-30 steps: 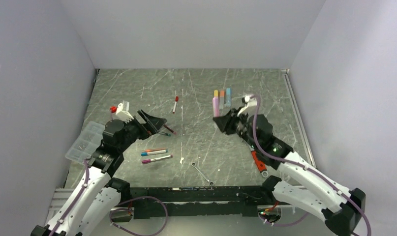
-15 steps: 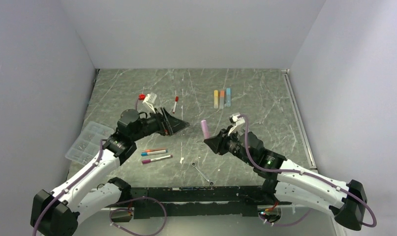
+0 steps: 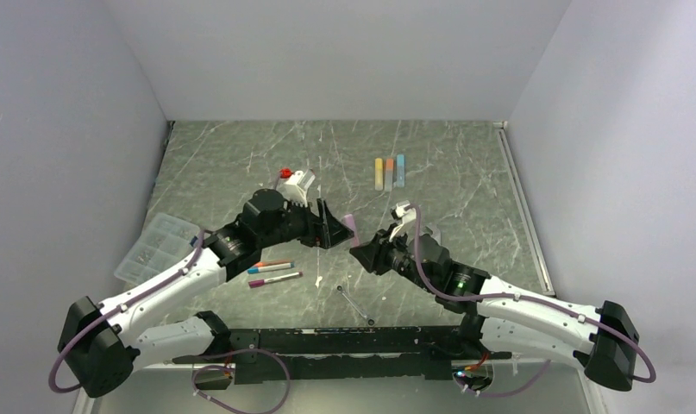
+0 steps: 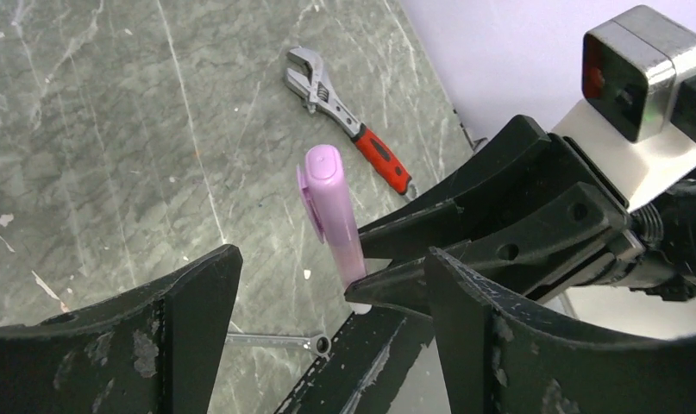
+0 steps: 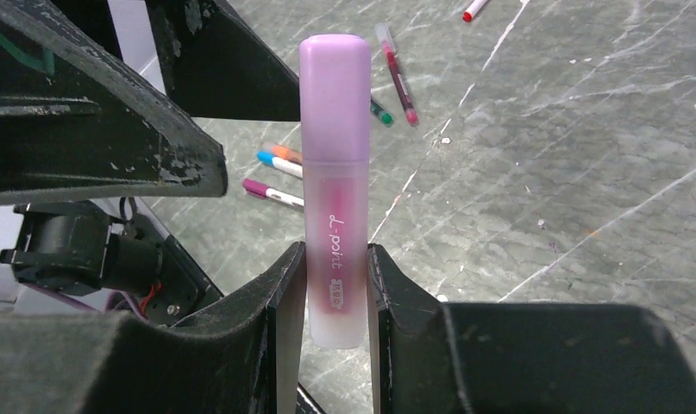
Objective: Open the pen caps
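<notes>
My right gripper (image 5: pixel 335 259) is shut on the lower body of a pink highlighter (image 5: pixel 335 216) and holds it upright above the table's middle. The pink pen cap (image 5: pixel 334 95) is on and sticks up past the fingers. My left gripper (image 4: pixel 331 259) is open, its fingers (image 4: pixel 189 302) standing wide on either side of the highlighter (image 4: pixel 334 207) without touching it. In the top view the two grippers meet tip to tip, left gripper (image 3: pixel 331 228) against the highlighter (image 3: pixel 348 226) and right gripper (image 3: pixel 361 254).
Three pastel highlighters (image 3: pixel 389 172) lie at the back. Thin markers (image 3: pixel 271 272) lie front left, near a clear plastic box (image 3: pixel 154 250). A silver wrench (image 3: pixel 354 304) lies near the front edge and a red-handled wrench (image 4: pixel 348 121) lies to the right.
The right arm carried the pink highlighter from the back row to the table's middle. The left arm swung right to meet it, and its jaws have narrowed a little.
</notes>
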{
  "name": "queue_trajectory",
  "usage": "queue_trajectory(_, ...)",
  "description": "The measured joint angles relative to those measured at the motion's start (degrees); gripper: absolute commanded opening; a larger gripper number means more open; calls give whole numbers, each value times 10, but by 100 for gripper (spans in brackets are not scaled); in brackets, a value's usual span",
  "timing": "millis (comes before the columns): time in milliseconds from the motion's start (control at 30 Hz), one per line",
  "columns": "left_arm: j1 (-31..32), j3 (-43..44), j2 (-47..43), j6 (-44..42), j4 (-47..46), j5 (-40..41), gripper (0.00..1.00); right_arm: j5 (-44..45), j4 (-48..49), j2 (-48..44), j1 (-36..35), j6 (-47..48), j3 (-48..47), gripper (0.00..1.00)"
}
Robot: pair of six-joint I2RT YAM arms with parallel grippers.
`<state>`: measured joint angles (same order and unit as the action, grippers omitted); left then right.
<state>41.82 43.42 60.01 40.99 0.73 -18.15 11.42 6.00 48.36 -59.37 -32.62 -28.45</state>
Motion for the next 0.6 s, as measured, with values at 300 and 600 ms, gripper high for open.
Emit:
queue_trajectory(300,43,37,34,-16,28,81,65,33,-6,5,-13,-1,-3,0)
queue_trajectory(600,52,44,59,-16,38,110,61,41,-17,5,-17,-1,-3,0)
